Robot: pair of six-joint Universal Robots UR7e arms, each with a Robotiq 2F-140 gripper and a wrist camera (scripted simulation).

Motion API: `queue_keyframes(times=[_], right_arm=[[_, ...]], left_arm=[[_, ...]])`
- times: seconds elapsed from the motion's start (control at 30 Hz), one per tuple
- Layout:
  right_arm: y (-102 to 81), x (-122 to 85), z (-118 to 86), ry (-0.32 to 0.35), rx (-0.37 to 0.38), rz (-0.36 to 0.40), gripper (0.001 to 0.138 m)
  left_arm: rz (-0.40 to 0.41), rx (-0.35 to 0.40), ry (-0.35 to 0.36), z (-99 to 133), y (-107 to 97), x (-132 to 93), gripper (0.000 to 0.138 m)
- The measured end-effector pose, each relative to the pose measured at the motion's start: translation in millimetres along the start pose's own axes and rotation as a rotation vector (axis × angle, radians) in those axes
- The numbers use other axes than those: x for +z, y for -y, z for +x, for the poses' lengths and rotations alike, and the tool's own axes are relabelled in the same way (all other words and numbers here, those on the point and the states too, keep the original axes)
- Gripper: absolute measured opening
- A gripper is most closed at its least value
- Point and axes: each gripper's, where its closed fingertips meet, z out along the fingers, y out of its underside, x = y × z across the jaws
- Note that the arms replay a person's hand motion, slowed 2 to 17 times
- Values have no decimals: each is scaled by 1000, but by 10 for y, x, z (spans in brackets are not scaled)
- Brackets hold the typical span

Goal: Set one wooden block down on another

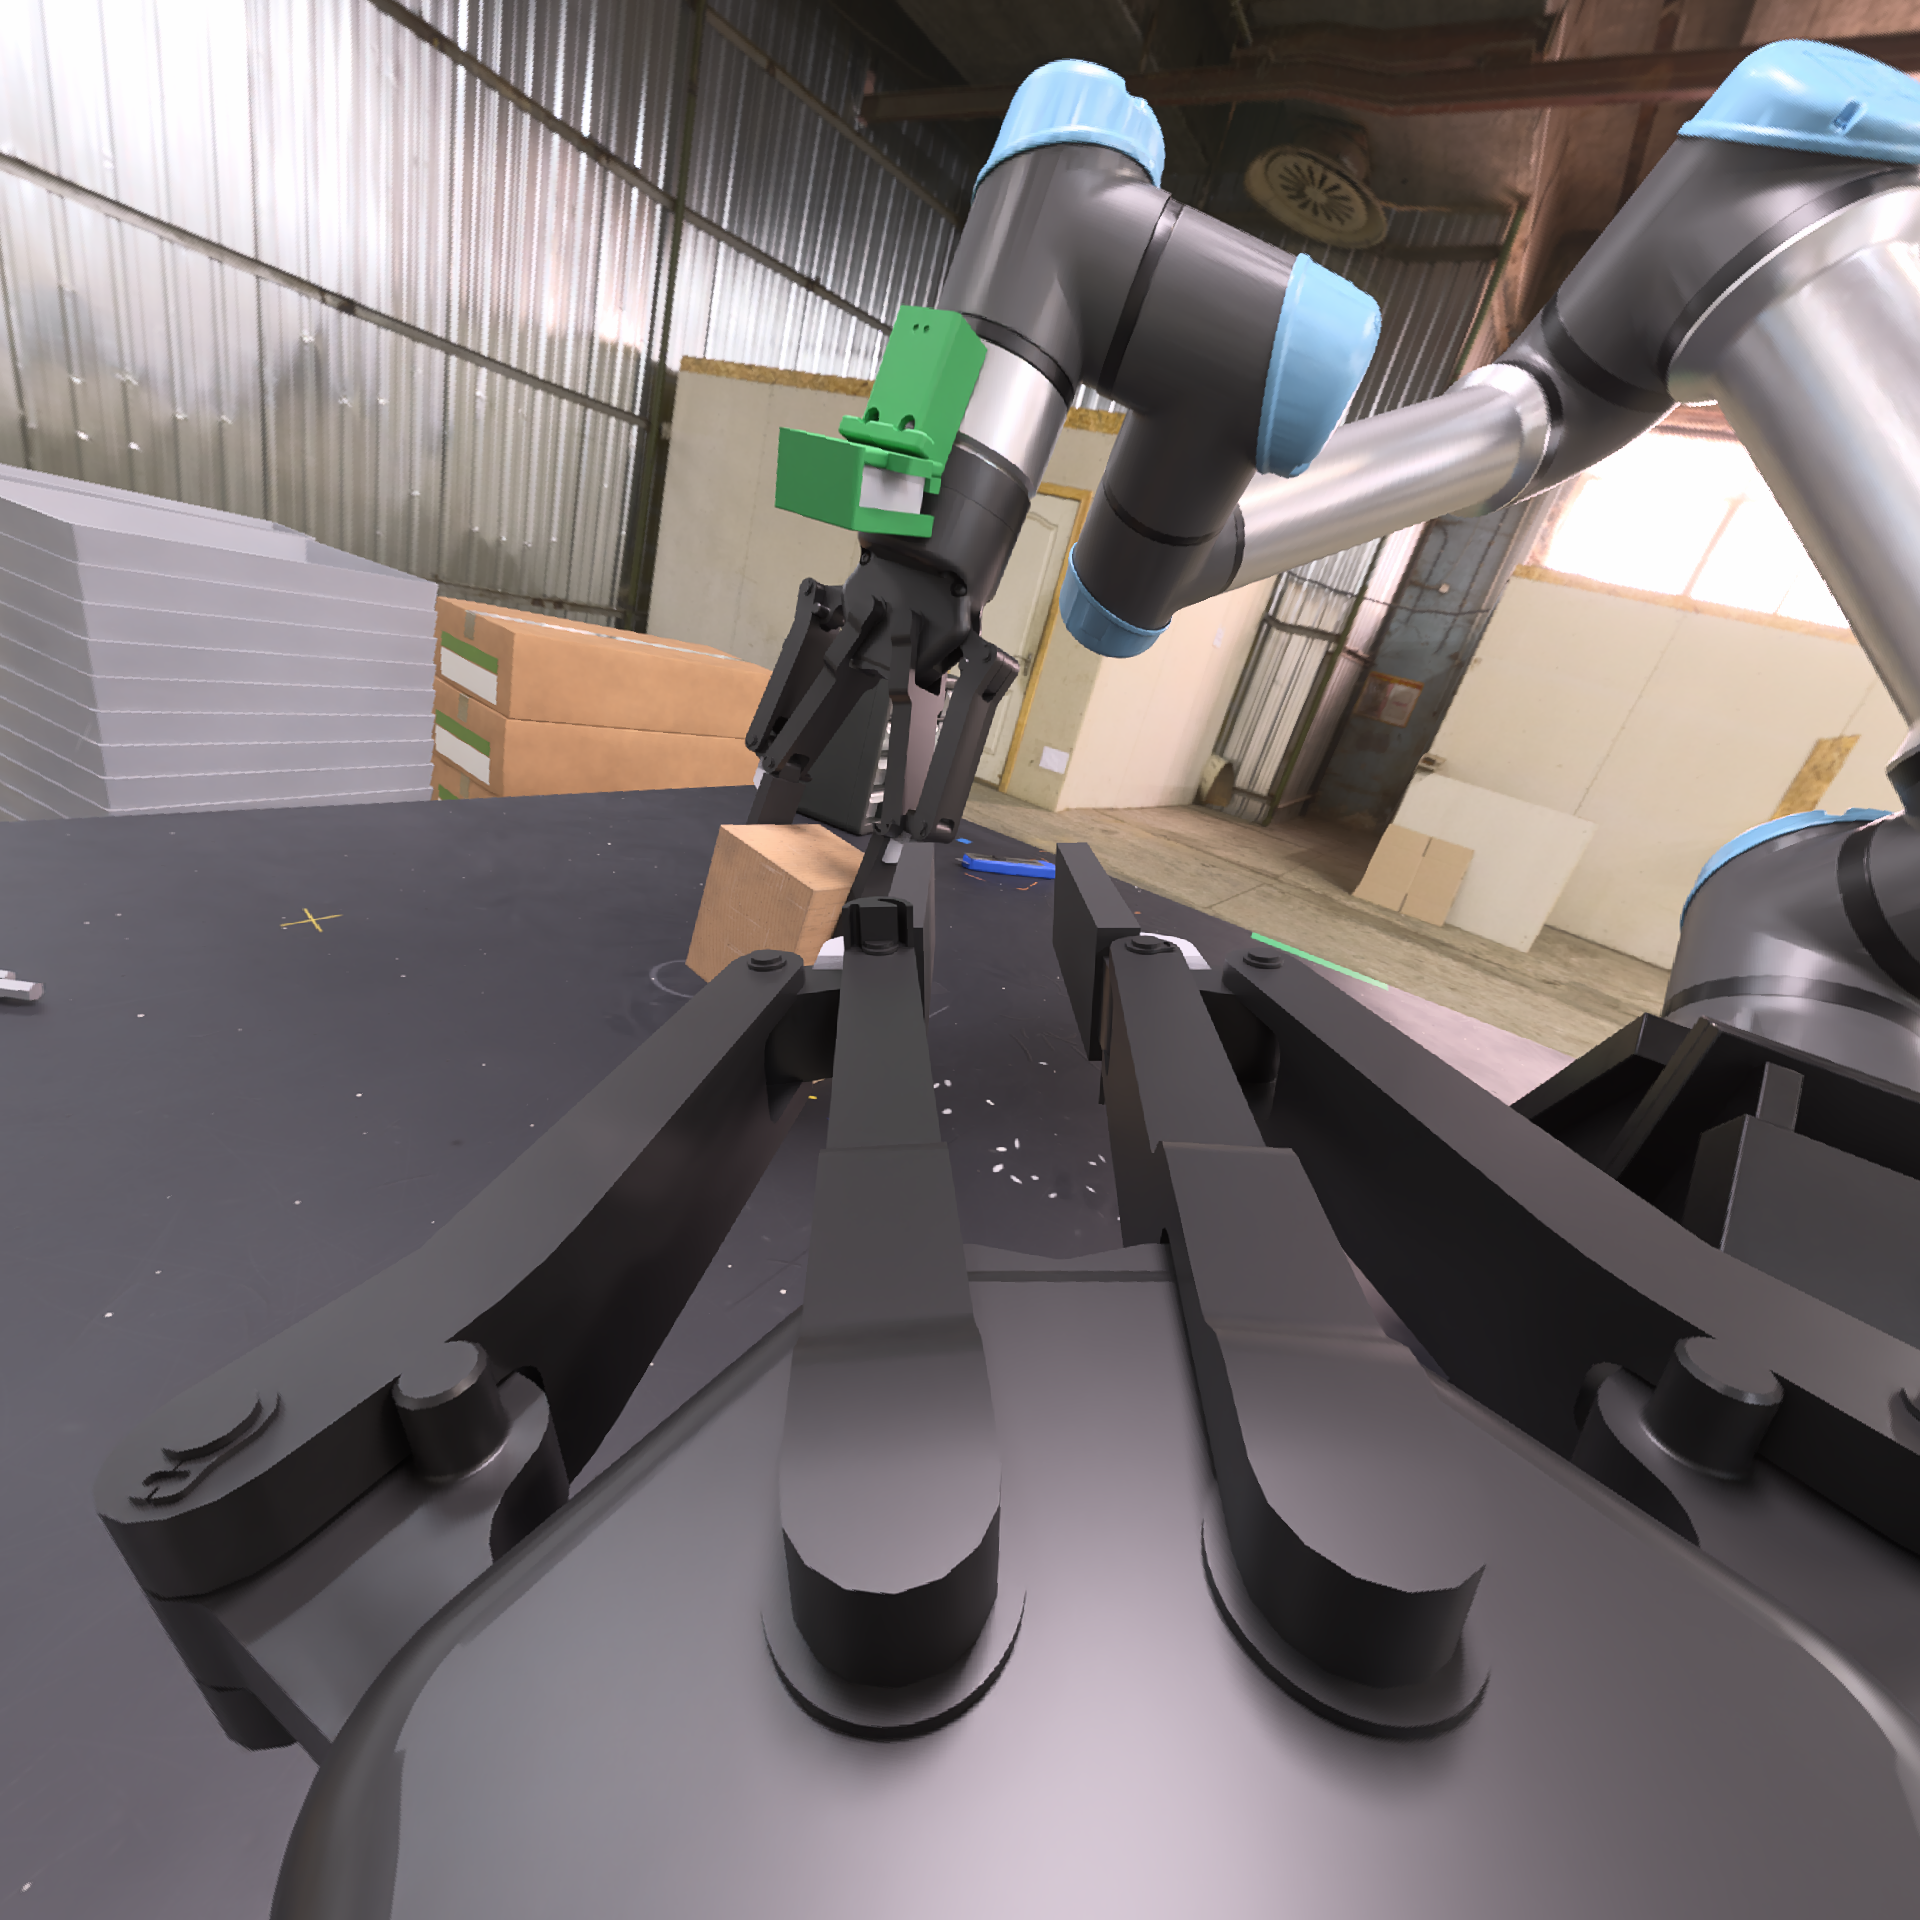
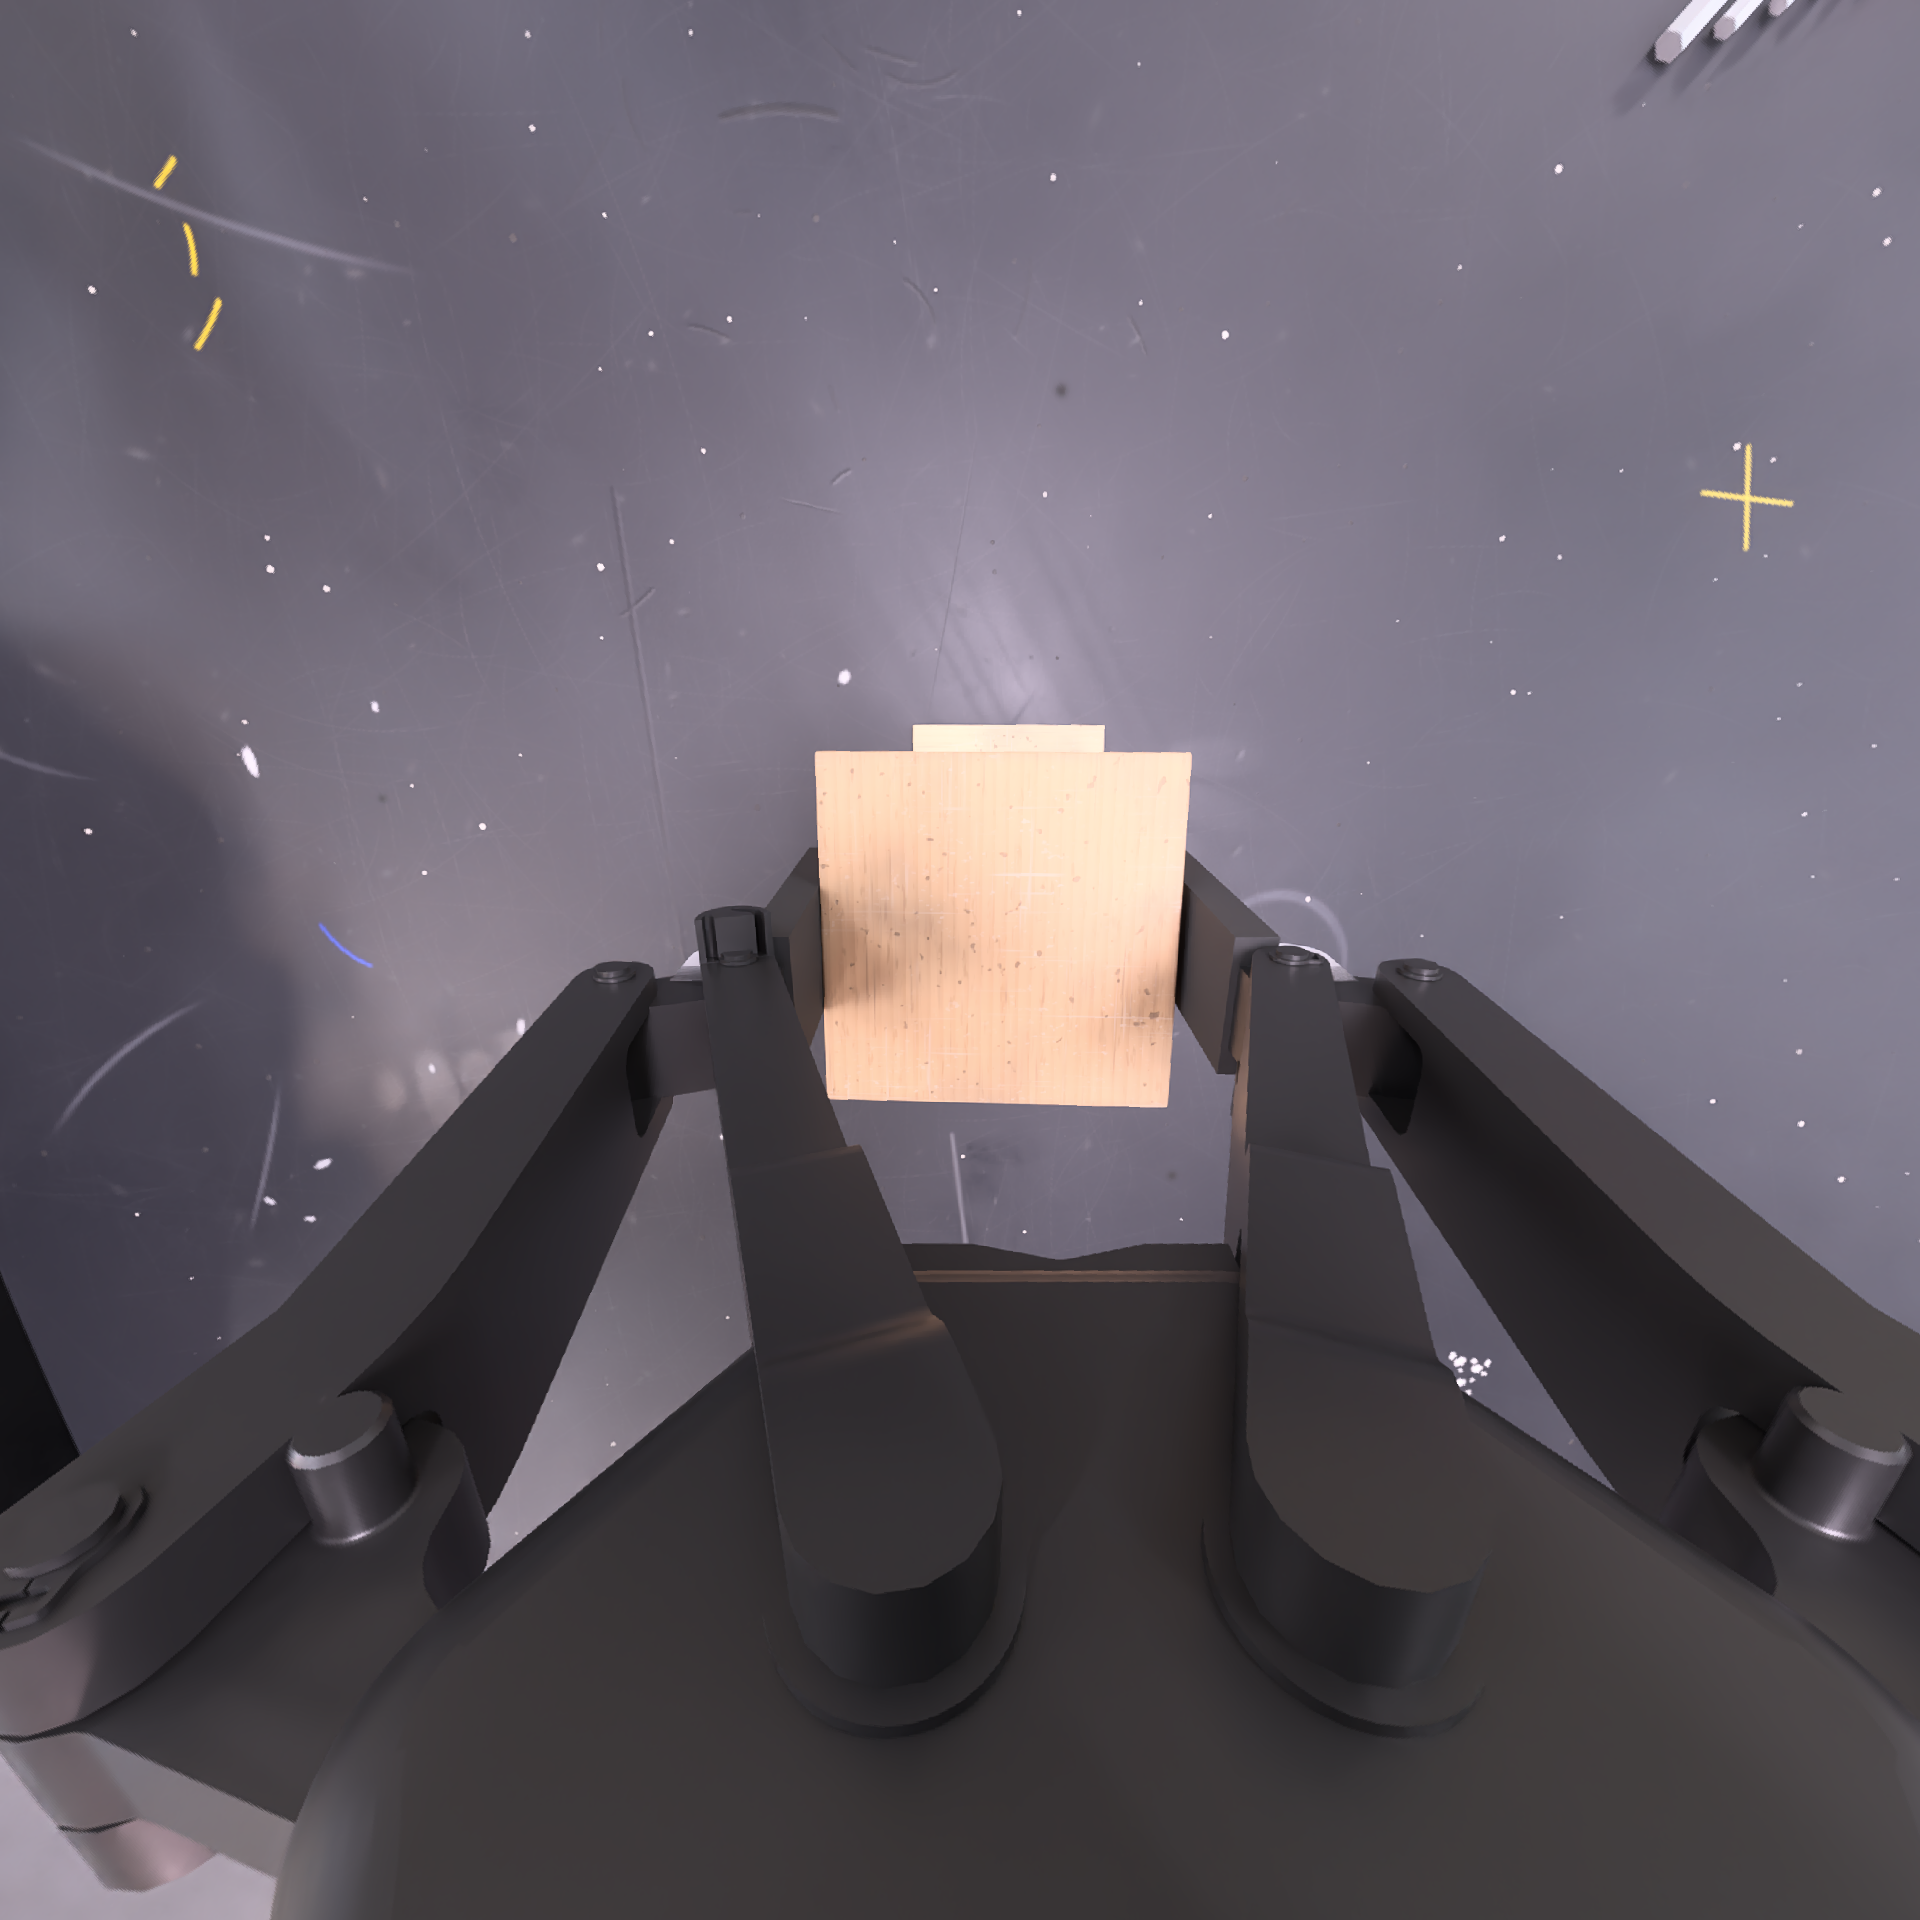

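Between my right gripper's (image 2: 997, 956) pads sits the block (image 2: 997, 925), clamped above a second block (image 2: 1008, 738) on the table (image 2: 1351, 416); I'd lower it squarely, left gripper (image 1: 992, 914) empty, parted.

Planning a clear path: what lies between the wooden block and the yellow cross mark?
Only bare, speckled table lies between the wooden block and the yellow cross, seen in the right wrist view.

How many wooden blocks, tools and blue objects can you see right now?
Wooden blocks: 2 (upper block, lower block showing just beyond it)
Tools: 2 (left tool, right tool)
Blue objects: 1 (blue object on the table)
Total: 5
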Motion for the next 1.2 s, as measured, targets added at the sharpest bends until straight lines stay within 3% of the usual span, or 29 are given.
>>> queue_keyframes(times=[1.2], right_arm=[[-99,469,58,115,5,-60,77]], left_arm=[[-36,-25,10,-104,-103,91,31]])
